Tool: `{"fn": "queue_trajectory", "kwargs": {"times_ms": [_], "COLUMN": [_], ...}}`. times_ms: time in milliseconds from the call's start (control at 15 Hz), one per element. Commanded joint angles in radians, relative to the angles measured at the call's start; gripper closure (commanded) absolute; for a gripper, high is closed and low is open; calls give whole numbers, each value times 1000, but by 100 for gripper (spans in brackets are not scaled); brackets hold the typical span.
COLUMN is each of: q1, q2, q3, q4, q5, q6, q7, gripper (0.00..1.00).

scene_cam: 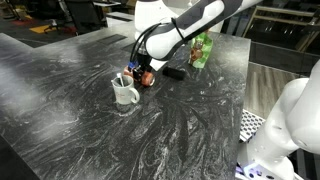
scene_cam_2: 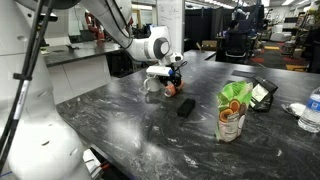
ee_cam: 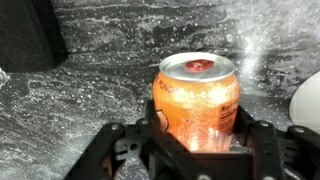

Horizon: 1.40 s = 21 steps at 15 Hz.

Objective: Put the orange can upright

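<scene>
The orange can (ee_cam: 197,105) fills the middle of the wrist view, its silvery top facing up and toward the camera. My gripper (ee_cam: 196,130) has a black finger pressed against each side of it. In both exterior views the gripper (scene_cam: 143,70) (scene_cam_2: 173,76) is low over the dark marbled table with the can (scene_cam: 147,78) (scene_cam_2: 171,89) in it. The can is right beside the white mug (scene_cam: 125,93) (scene_cam_2: 153,84). The can's base is hidden, so I cannot tell whether it touches the table.
A green packet (scene_cam: 202,50) (scene_cam_2: 233,110) stands farther along the table. A small black box (scene_cam: 174,72) (scene_cam_2: 186,107) lies near the can. A black packet (scene_cam_2: 262,92) and a clear bottle (scene_cam_2: 312,110) sit by the table's edge. The mug's side (ee_cam: 308,100) shows in the wrist view.
</scene>
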Motion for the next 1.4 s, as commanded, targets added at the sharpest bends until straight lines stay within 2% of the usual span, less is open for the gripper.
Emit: {"fn": "queue_trajectory", "kwargs": {"times_ms": [0, 200, 400, 600, 800, 1067, 1200, 1333], "q1": [-1, 8, 15, 25, 21, 7, 5, 1], "q2": [-13, -81, -129, -144, -114, -48, -6, 34], "q3": [0, 3, 23, 45, 44, 33, 26, 20], "q4": [4, 11, 69, 162, 265, 390, 443, 466], "q5": [0, -64, -101, -43, 34, 54, 61, 78], "q6": [-42, -178, -407, -647, -889, -1184, -1307, -1371], "q7": [15, 78, 111, 22, -49, -15, -12, -26], "gripper": [55, 55, 55, 55, 55, 55, 55, 55]}}
